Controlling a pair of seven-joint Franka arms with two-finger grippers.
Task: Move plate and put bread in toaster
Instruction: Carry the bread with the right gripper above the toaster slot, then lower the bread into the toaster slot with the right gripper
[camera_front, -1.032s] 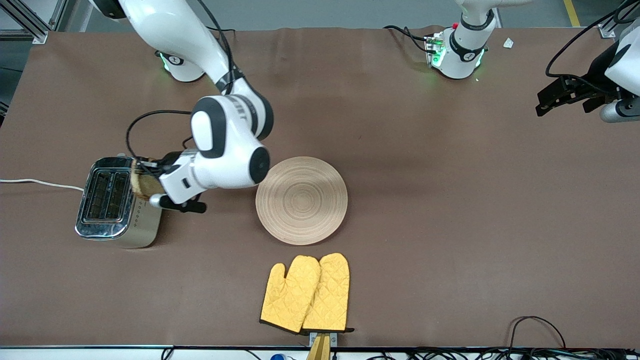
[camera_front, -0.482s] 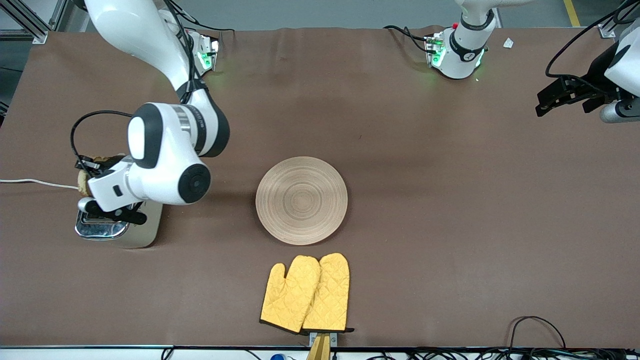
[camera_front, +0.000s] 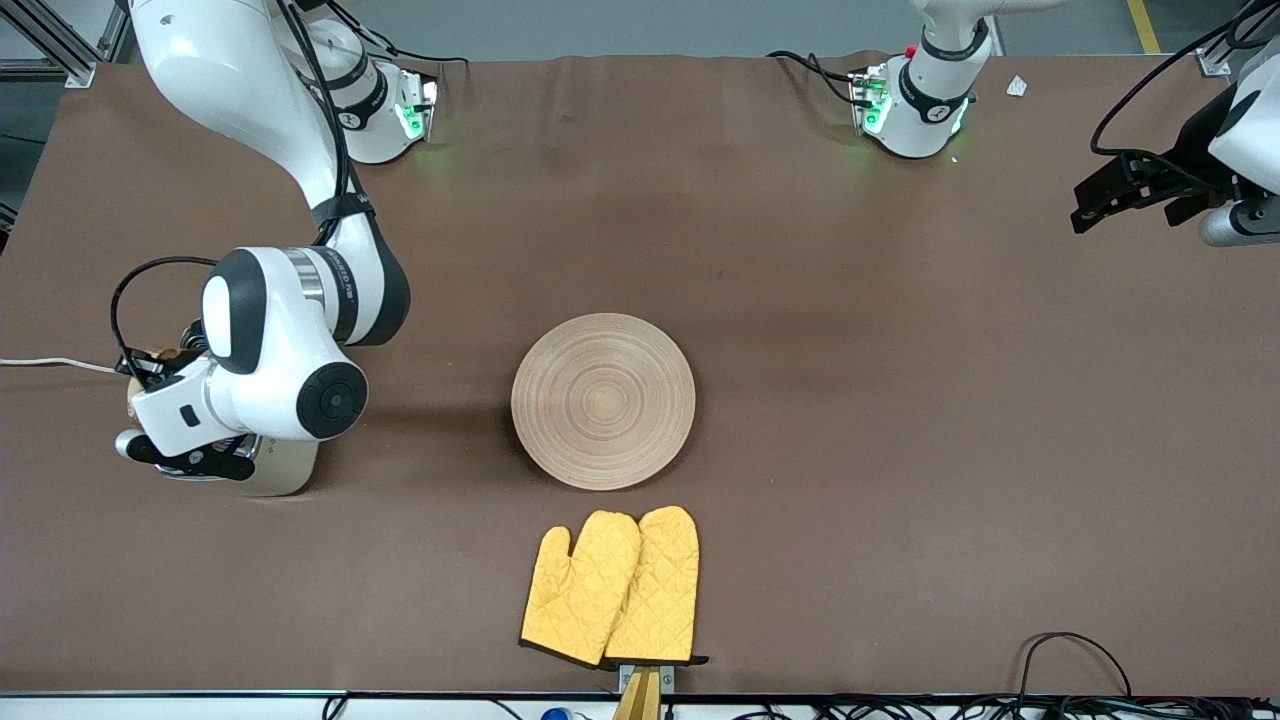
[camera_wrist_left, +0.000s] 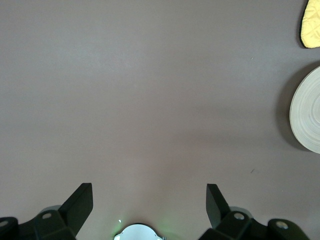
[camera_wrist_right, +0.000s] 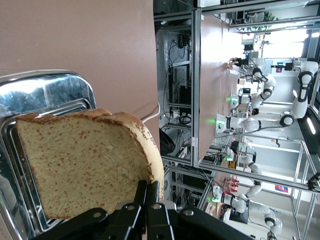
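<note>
The toaster (camera_front: 285, 470) stands at the right arm's end of the table, and from the front most of it is hidden under the right arm's wrist; only its cream side shows. In the right wrist view its chrome top (camera_wrist_right: 47, 92) is directly under the bread (camera_wrist_right: 85, 160). The slice is above the slots, not down in one; whether it touches the chrome I cannot tell. The right gripper (camera_wrist_right: 147, 192) is over the toaster, its fingers clenched on one edge of the slice. From the front only a sliver of crust (camera_front: 140, 385) peeks out past the wrist.

The plate (camera_front: 603, 401) sits mid-table with nothing on it, well apart from the toaster. It lies flat, its ring grooves plain to see. The left wrist view catches just its rim (camera_wrist_left: 306, 111).

The left arm waits. Its left gripper (camera_wrist_left: 149, 202) hangs over bare table at its own end, fingers spread wide with nothing between them.

Count: one toaster with two slots, one slice of bread, one plate. Two yellow mitts (camera_front: 612, 588) lie side by side, touching, nearer the front camera than the plate and just clear of it. A white cord (camera_front: 50, 363) runs from the toaster's end off the table edge. A small white scrap (camera_front: 1016, 87) lies near the left arm's base.
</note>
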